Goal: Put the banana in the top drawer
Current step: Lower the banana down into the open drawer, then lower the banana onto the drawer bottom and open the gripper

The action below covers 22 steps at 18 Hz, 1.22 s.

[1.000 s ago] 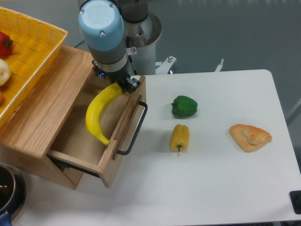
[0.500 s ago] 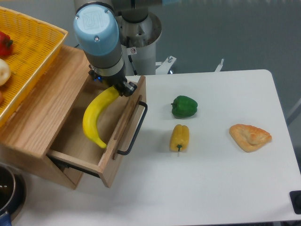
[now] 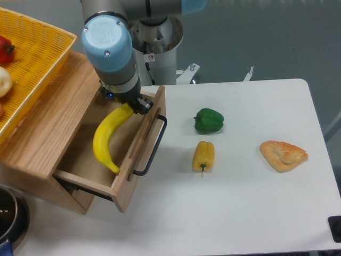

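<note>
One smooth curved banana [image 3: 106, 140] in gripper [image 3: 128, 106], over oak top drawer [image 3: 129, 165].

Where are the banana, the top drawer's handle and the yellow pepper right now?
banana [image 3: 105, 140]: fixed camera, middle of its curved body, over the open drawer.
top drawer handle [image 3: 152, 150]: fixed camera, middle of the black wire bar.
yellow pepper [image 3: 203, 155]: fixed camera, middle of its body.

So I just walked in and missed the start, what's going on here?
The robot arm's pincer grips a banana by its upper end and holds it over the open top drawer, with the lower tip down inside. The banana has not been let go. A green pepper, a yellow pepper and a pastry lie untouched on the white table.
</note>
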Each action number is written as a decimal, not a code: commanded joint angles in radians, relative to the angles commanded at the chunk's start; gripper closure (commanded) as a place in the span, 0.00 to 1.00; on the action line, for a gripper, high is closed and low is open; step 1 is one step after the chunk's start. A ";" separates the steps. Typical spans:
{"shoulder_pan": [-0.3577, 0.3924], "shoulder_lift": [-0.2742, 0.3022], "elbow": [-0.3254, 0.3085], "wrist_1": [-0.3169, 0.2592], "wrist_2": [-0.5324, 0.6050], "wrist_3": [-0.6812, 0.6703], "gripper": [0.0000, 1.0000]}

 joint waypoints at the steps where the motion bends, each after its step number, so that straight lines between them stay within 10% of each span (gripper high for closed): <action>1: -0.005 0.000 0.000 0.000 0.002 0.000 0.66; 22: -0.017 0.015 -0.017 0.000 0.011 0.012 0.66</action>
